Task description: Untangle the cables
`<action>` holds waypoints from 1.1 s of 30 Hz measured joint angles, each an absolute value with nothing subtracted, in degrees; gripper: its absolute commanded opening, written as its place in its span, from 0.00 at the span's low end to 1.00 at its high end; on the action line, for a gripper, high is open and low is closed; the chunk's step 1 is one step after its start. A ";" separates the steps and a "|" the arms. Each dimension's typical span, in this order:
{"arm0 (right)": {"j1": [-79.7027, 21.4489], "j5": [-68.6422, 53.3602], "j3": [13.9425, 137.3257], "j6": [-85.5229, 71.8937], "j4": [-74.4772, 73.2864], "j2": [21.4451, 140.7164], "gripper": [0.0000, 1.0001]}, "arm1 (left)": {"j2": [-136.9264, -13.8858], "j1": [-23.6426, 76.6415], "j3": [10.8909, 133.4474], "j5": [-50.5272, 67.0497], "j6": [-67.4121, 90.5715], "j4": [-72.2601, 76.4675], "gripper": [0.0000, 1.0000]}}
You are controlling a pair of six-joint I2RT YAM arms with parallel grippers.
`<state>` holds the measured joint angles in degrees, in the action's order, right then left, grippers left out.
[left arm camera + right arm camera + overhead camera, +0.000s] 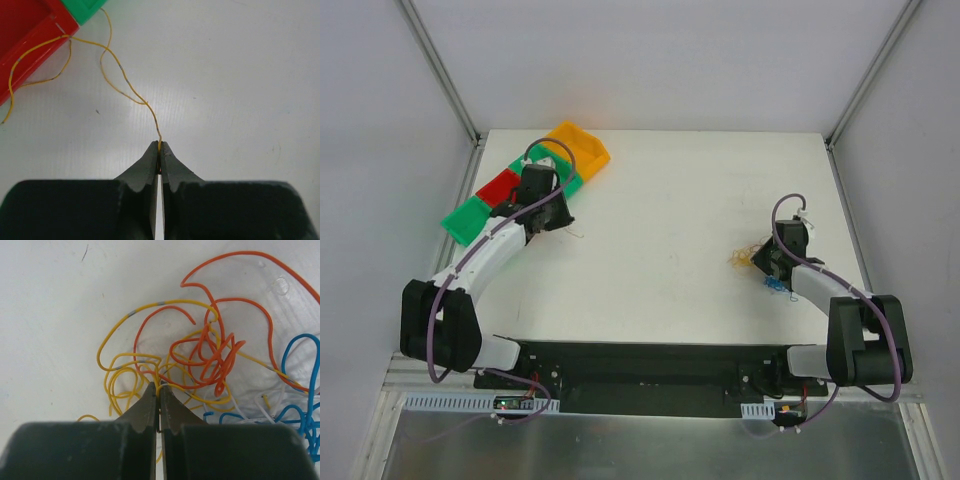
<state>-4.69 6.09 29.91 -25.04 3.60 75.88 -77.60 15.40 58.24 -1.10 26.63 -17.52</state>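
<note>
Gripping a single yellow wire [125, 82], the left tool [160, 147] is shown clenched, its tips closed on the wire's near end. From the tips the wire is led away across the white tabletop [225, 75] in loose curves, and its far part is draped over the edge of a red tray [25, 30], beside a green tray [87, 7]. In the top view this arm is seen at the left rear of the tabletop, next to a row of trays that ends in an orange tray [582, 145]. The other cables [200, 355] are seen as a loose clump of yellow, orange and blue strands lying on the tabletop near its right edge, well apart from the trays. The right tool [160, 390] is set at the clump's near edge and is clenched on a yellow strand. Orange loops lie just beyond its tips, and blue strands lie to the right.
</note>
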 measured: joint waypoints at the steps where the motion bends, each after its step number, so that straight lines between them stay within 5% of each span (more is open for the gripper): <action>1: -4.69 5.63 29.91 -25.04 3.66 75.88 0.00 | -78.39 14.57 58.13 -0.36 26.61 -17.19 0.00; 12: -4.69 3.62 30.15 -25.23 4.29 77.65 0.00 | -84.20 19.20 57.60 12.60 31.22 -13.63 0.00; 26: -4.69 3.64 30.81 -25.23 4.23 78.46 0.00 | -51.24 39.16 43.11 16.47 42.78 -17.30 0.00; 33: -4.69 3.64 30.89 -25.21 4.25 78.61 0.00 | -65.98 37.67 50.57 13.82 36.34 -21.23 0.00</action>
